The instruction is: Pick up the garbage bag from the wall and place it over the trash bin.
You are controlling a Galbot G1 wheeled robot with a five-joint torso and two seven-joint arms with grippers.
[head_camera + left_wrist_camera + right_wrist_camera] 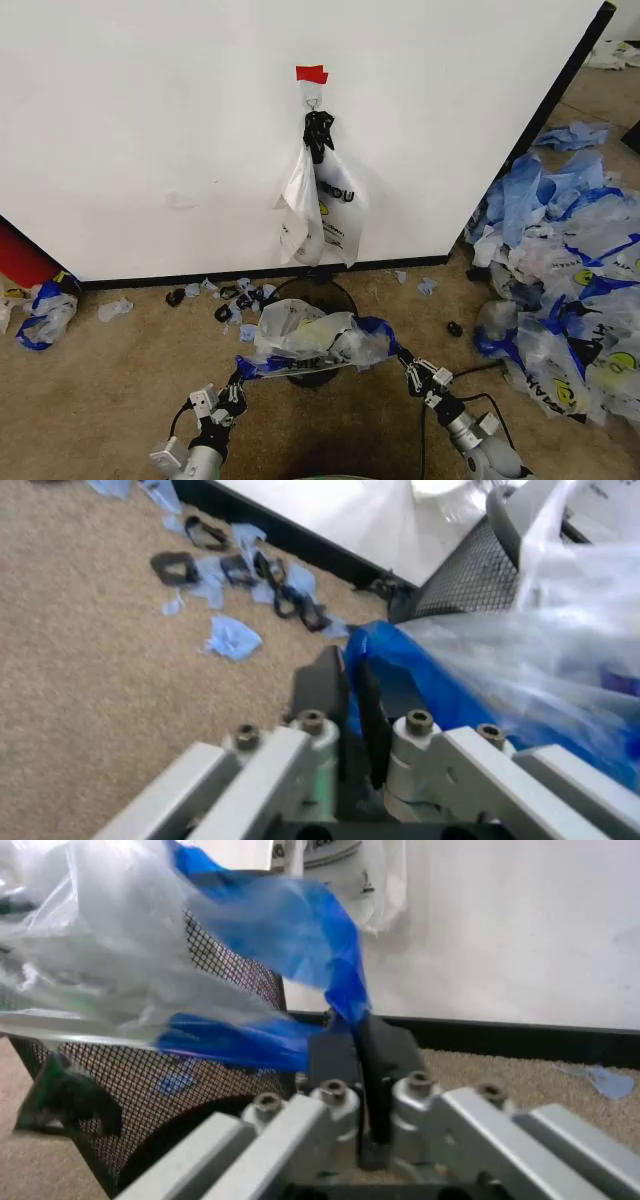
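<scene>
Both hands had hold of the bag (305,338): the left hand (237,385) was closed on its blue trim at one side, the right hand (408,366) closed on the blue trim at the other. In each wrist view the black fingers (325,686) were pressed together with blue plastic pinched between them.

By the look of it the pick-up was done and the placing was under way. The bag hung stretched between the two hands, just above the bin (318,300), its crumpled middle sagging over the rim. Its mouth had not yet been spread around the rim, so the fitting seemed left to do.

It was thin, whitish and see-through, creased all over, with blue handles and a patch of yellow showing through the folds. So limp a film would likely slip or bunch unless kept taut.

Behind the bin stood the wall (150,130), where another bag (320,205) hung from the hook (313,100) under a red tape patch (311,73). Blue scraps (235,300) lay on the carpet by the wall's base, and a heap of bags (560,290) sat off to the right.
</scene>
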